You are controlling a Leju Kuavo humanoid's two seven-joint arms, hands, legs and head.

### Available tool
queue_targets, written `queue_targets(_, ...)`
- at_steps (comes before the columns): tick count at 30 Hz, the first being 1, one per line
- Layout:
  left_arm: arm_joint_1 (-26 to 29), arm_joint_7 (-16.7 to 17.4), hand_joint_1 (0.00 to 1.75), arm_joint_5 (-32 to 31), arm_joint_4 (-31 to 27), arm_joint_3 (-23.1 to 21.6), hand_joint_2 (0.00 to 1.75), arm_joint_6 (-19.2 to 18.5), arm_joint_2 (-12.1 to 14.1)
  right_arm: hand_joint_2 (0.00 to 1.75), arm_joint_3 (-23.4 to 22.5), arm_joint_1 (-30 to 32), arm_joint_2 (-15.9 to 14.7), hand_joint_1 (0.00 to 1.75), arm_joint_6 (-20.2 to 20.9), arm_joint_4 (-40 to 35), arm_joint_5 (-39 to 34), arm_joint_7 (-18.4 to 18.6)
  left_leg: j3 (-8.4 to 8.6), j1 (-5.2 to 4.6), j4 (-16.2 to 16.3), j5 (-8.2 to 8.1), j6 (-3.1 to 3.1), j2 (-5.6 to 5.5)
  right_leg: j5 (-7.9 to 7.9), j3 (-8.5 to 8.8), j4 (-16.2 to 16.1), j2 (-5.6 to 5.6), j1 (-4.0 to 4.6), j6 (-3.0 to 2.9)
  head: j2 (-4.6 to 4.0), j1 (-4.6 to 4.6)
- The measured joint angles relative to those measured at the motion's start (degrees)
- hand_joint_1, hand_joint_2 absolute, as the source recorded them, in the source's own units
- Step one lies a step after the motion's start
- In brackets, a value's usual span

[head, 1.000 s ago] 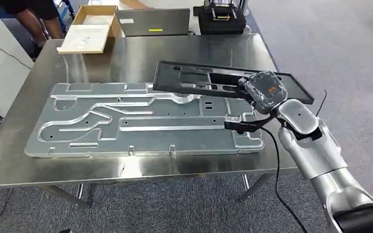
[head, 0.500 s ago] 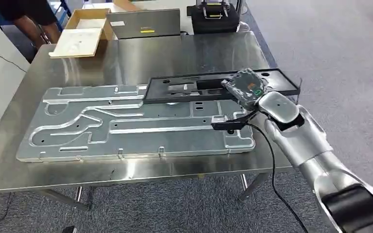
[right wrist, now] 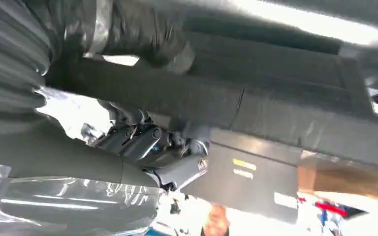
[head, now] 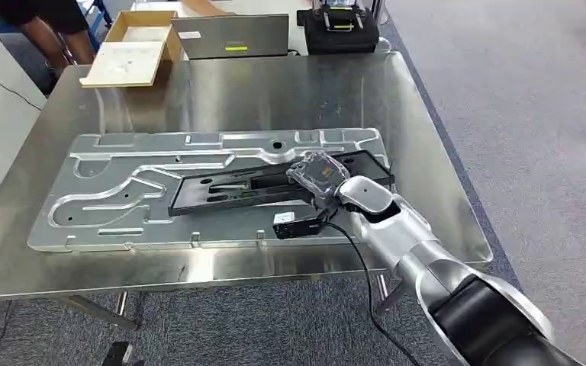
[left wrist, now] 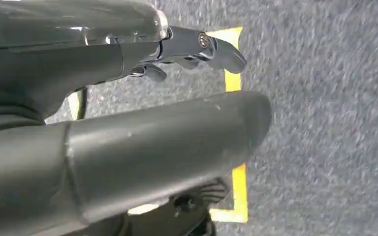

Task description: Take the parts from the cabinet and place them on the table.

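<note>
1. While the robot's right hand (head: 317, 177) gripped the black tray (head: 244, 187) right of its middle, the tray lay low over the big silver panel (head: 122, 191) on the steel table (head: 221, 91). Whether it already rested on the panel could not be told.
2. Seen from the right wrist, dark fingers (right wrist: 152, 39) curled over the tray's edge (right wrist: 256, 105), with the thumb on the other side, so the hand was pinching the tray.
3. From the hand, the tray's long axis ran leftward across the table, roughly in line with the panel's length; most of the tray lay to the left of the hand.
4. Hanging by the robot's side over grey carpet, the left hand (left wrist: 197, 49) held nothing, its fingers open and stretched out.
5. Only the right hand was near the tray, so letting go would probably fall to it.
6. At the table's far edge sat a flat wooden box (head: 133, 49) and an open grey laptop (head: 233, 34).
</note>
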Motion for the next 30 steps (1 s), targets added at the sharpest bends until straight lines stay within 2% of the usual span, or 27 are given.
queue_targets(2,-0.19,-0.02,0.0,-0.31,0.0,0.0,1.75,-0.17,-0.02,0.0,-0.04,0.26,0.07,0.0,0.07,1.53,-0.52,0.0,-0.01,-0.03,0.03,-0.03,0.24,0.01,-4.19,-4.21,8.79,0.0,-0.3,0.32,0.0,-0.02)
queue_targets(3,-0.18,0.0,0.0,-0.37,0.0,-0.02,1.75,-0.17,-0.04,0.0,-0.07,0.39,0.07,0.0,0.09,1.62,-0.57,0.0,-0.02,-0.03,0.04,-0.04,0.26,0.01,-5.02,-5.36,11.01,0.0,-0.32,0.38,0.0,-0.02)
queue_targets(4,-0.11,0.29,0.0,-0.68,0.0,-0.09,1.75,-0.26,-0.07,0.0,-0.11,0.65,0.09,0.0,0.2,2.25,-1.01,0.13,-0.07,-0.02,0.16,-0.05,0.26,0.03,-6.1,-7.4,14.88,-0.01,-0.42,0.53,0.0,-0.02)
queue_targets(5,-0.1,0.46,0.0,-0.92,0.0,-0.18,1.75,-0.35,-0.11,0.0,-0.22,0.68,0.18,0.0,0.33,2.6,-1.25,0.48,-0.07,-0.02,0.25,-0.09,0.21,0.03,-5.26,-7.54,14.83,-0.01,-0.58,0.6,0.0,-0.02)
queue_targets(6,-0.16,0.52,0.0,-1.09,0.0,-0.35,1.75,-0.35,-0.22,0.0,-0.39,0.63,0.26,0.0,0.61,2.86,-1.35,0.76,-0.05,-0.01,0.38,-0.19,0.1,0.02,-2.98,-6.27,12.03,-0.03,-0.71,0.63,0.0,-0.02)
queue_targets(8,-0.25,0.59,0.0,-1.25,-0.07,-0.48,1.75,-0.35,-0.35,0.0,-0.59,0.25,0.64,0.0,1.31,3.25,-1.35,1.64,0.08,0.08,0.82,-0.55,-0.28,-0.01,2.59,-0.7,1.18,-0.16,-0.85,0.54,0.0,-0.02)
queue_targets(9,-0.3,0.59,0.0,-1.27,-0.13,-0.48,1.75,-0.33,-0.37,0.0,-0.65,0.1,0.74,0.0,1.59,3.49,-1.35,1.9,0.03,0.08,1.02,-0.75,-0.55,0.01,2.47,0.99,-2.58,-0.25,-0.83,0.38,0.0,-0.02)
queue_targets(10,-0.4,0.61,0.0,-1.27,-0.13,-0.5,1.75,-0.33,-0.37,0.0,-0.68,-0.02,0.93,0.0,1.68,3.71,-1.35,2.08,-0.24,-0.28,1.34,-0.86,-0.87,-0.01,2.61,1.04,-2.96,-0.17,-0.47,0.16,0.0,-0.02)
queue_targets(11,-0.41,0.66,0.0,-1.31,-0.13,-0.52,1.75,-0.33,-0.37,0.0,-0.7,0.03,1.31,0.0,1.73,3.82,-1.33,2.16,-0.25,-0.23,1.14,-0.75,-1.12,-0.01,2.6,0.96,-2.79,-0.1,-0.52,-0.16,0.0,-0.02)
queue_targets(12,-0.42,0.68,0.0,-1.33,-0.13,-0.55,0.0,-0.33,-0.39,0.0,-0.74,0.06,1.31,0.0,1.77,4.02,-1.33,2.32,-0.15,-0.22,1.05,-0.71,-1.35,-0.01,2.61,0.96,-2.81,-0.06,-0.32,-0.39,0.0,-0.04)
queue_targets(13,-0.44,0.63,0.0,-1.44,-0.13,-0.55,0.0,-0.28,-0.42,0.0,-0.79,0.01,1.4,0.0,1.84,4.19,-1.33,2.41,-0.03,-0.06,0.85,-0.58,-1.74,-0.01,2.67,0.98,-2.9,-0.02,-0.16,-0.78,0.0,-0.02)
queue_targets(14,-0.43,0.55,0.0,-1.55,-0.13,-0.57,0.0,-0.11,-0.39,0.0,-0.9,-0.2,1.4,0.0,1.79,4.3,-1.33,2.45,-0.02,-0.05,0.89,-0.76,-2.03,-0.07,2.99,1.22,-3.47,-0.09,-0.48,-1.27,0.0,-0.02)
queue_targets(15,-0.36,0.46,0.0,-1.75,-0.15,-0.61,0.0,0.07,-0.42,0.0,-0.96,-0.27,1.6,0.0,1.75,4.41,-1.33,2.66,-0.35,0.13,1.86,-1.71,-2.25,-0.04,3.17,1.43,-3.77,-0.17,-0.6,-1.69,0.0,-0.02)
queue_targets(16,-0.43,0.42,0.0,-1.79,-0.15,-0.72,0.0,0.26,-0.46,0.0,-1.03,-0.34,1.73,0.0,1.51,4.5,-1.35,2.84,-1.61,0.13,4.75,-3.76,-2.45,-0.04,3.28,1.42,-3.82,-0.2,-0.61,-2.08,0.0,-0.04)
queue_targets(18,-0.46,0.37,0.0,-1.9,-0.15,-0.9,0.0,0.55,-0.46,0.0,-1.36,-0.2,1.79,0.0,0.13,4.59,-2.27,2.62,-5.47,0.17,13.46,-7.91,-2.82,-0.04,3.3,1.31,-3.8,-0.2,-0.46,-2.2,0.0,-0.02)
queue_targets(19,-0.37,0.37,0.0,-1.92,-0.15,-0.92,0.0,0.55,-0.48,0.0,-1.73,-0.05,1.79,0.0,-0.83,4.59,-2.89,2.27,-7.19,0.17,17.18,-9.14,-2.91,-0.04,3.3,1.25,-3.77,-0.2,-0.37,-2.26,0.0,-0.02)
queue_targets(20,-0.28,0.39,0.0,-1.97,-0.15,-0.96,0.0,0.57,-0.5,0.0,-2.12,0.05,1.79,0.0,-1.55,4.59,-3.41,2.1,-7.84,0.17,18.58,-8.88,-2.87,-0.04,3.3,1.24,-3.74,-0.17,-0.29,-2.26,0.0,-0.02)
queue_targets(21,-0.29,0.39,0.0,-2.05,-0.15,-0.98,0.0,0.55,-0.5,0.0,-2.34,0.03,1.79,0.0,-1.84,4.56,-3.58,1.92,-6.98,0.17,16.88,-7.37,-2.74,-0.04,3.3,1.28,-3.71,-0.13,-0.23,-2.26,0.0,-0.02)
queue_targets(23,-0.43,0.39,0.0,-2.08,-0.15,-1.01,0.0,0.55,-0.5,0.0,-2.69,-0.1,1.81,0.0,-2.03,4.48,-3.85,1.79,-2.29,0.14,7.55,-2.43,-2.2,-0.04,3.28,1.45,-3.62,-0.05,-0.15,-2.23,0.0,-0.02)
queue_targets(24,-0.48,0.39,0.0,-2.08,-0.15,-1.01,0.0,0.57,-0.48,0.0,-2.91,-0.2,1.88,0.0,-2.1,4.45,-3.89,1.75,0.08,0.08,2.73,-0.69,-1.78,-0.04,3.24,1.48,-3.6,-0.03,-0.1,-2.17,0.0,-0.02)
queue_targets(25,-0.56,0.39,0.0,-2.08,-0.15,-1.01,0.0,0.57,-0.44,0.0,-2.99,-0.31,1.86,0.0,-2.14,4.41,-3.96,1.75,1.08,-0.33,1.15,-1.69,-1.59,-0.06,3.19,1.32,-3.55,0.01,0.3,-1.89,0.0,-0.02)
queue_targets(28,-0.51,0.42,0.0,-2.1,-0.15,-1.05,0.0,0.57,-0.46,0.0,-3.06,-0.24,1.86,0.0,-2.45,4.37,-4.55,1.13,0.81,-0.58,0.76,-1.32,-1.1,-0.13,3.65,1.15,-3.85,0.02,-0.01,-0.98,0.0,-0.04)
queue_targets(29,-0.55,0.5,0.0,-2.32,-0.15,-1.05,0.0,0.52,-0.5,0.0,-3.41,-0.16,1.86,0.0,-3.38,3.85,-6.26,-0.2,0.96,-0.2,0.11,-0.92,-0.57,-0.09,3.69,1.18,-3.94,0.06,0.28,-0.54,0.0,-0.02)
queue_targets(30,-0.58,0.57,0.0,-2.47,-0.2,-1.07,0.0,0.48,-0.61,0.0,-4.13,0.21,1.79,0.0,-4.62,2.87,-8.35,-2.24,1.25,0.11,-0.35,-0.55,-0.3,0.15,3.04,1.02,-3.37,0.07,0.03,-0.28,0.0,-0.02)
